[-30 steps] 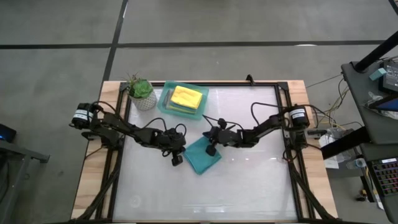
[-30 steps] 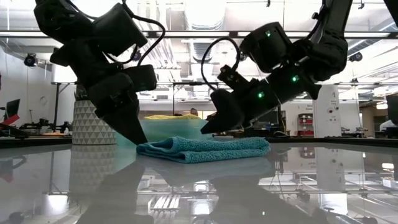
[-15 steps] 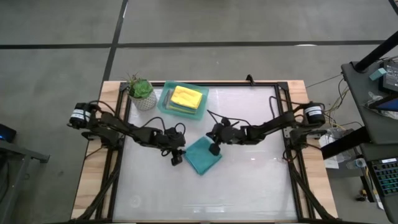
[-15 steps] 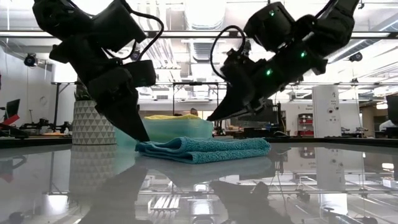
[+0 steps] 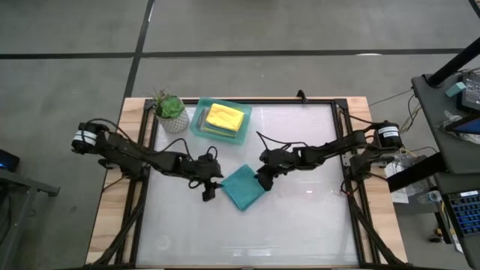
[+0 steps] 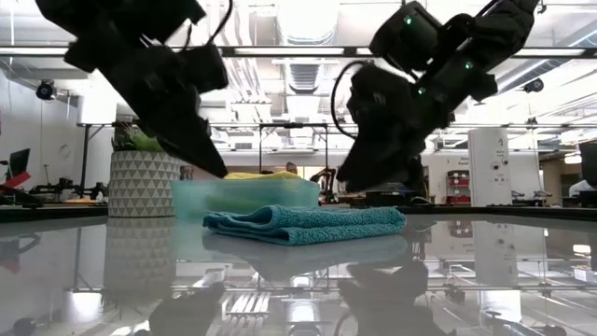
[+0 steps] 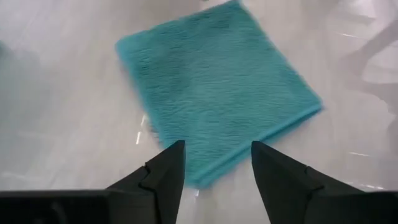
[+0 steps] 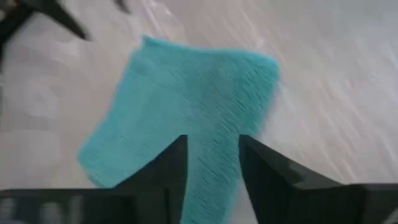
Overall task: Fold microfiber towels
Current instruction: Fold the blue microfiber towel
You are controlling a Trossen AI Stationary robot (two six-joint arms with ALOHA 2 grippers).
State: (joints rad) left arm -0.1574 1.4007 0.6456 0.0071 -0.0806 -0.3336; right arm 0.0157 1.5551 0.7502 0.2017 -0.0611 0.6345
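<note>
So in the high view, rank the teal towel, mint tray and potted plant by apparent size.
1. Mint tray, largest.
2. Teal towel, somewhat smaller, lying folded between the two grippers.
3. Potted plant, smallest.

The yellow towel (image 5: 225, 116) covers the other cloths in the tray (image 5: 197, 125), so only thin edges show. The top edge cuts off both arms in the low view.

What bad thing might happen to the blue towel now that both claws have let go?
1. The folded teal towel lies loose on the smooth table; its top layer might spring open.
2. The left claw and right claw, both open, hover close beside it, so a finger might snag an edge.
3. The tray already holds a yellow towel, so stacking could go crooked.
</note>
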